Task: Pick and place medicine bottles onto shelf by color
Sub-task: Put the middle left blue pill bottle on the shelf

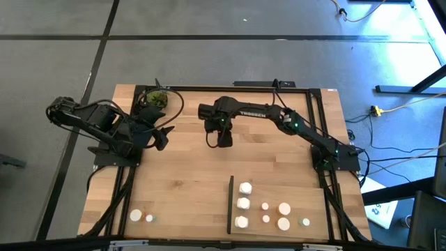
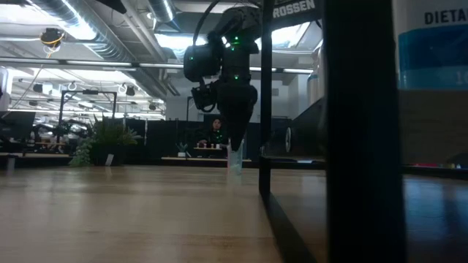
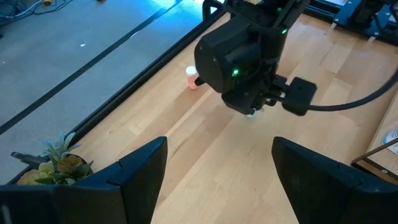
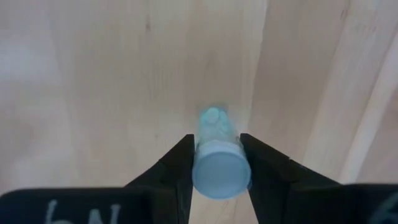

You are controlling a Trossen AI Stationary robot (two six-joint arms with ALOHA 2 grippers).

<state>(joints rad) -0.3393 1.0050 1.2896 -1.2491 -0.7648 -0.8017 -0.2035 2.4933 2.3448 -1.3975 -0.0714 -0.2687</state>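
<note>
Overhead look at a wooden desk [image 1: 181, 181] with 2 dark robot arms. Right gripper [image 4: 216, 163] lowered near the middle of the desk, toward the far edge, fingers pressed against both sides of a small pale bottle [image 4: 217, 163] with a light cap, pinching it just above the wood; probably being grasped for a move to the shelf. Seen from desk height, same gripper [image 2: 235, 150] pointing straight down at the bottle [image 2: 235, 159]. Left gripper [image 1: 162, 137] waiting near the far left corner beside a small potted plant [image 1: 157, 98], fingers spread wide, holding nothing. Shelf [image 1: 279, 206], a light-wood panel with a black upright strip, at the near right corner, already carrying about 8 white bottles in rows, seemingly sorted by cap color. 2 more bottles [image 1: 142, 216] standing at the near left corner. 1 pinkish bottle [image 3: 192, 77] near the far edge, apparently not yet sorted
</note>
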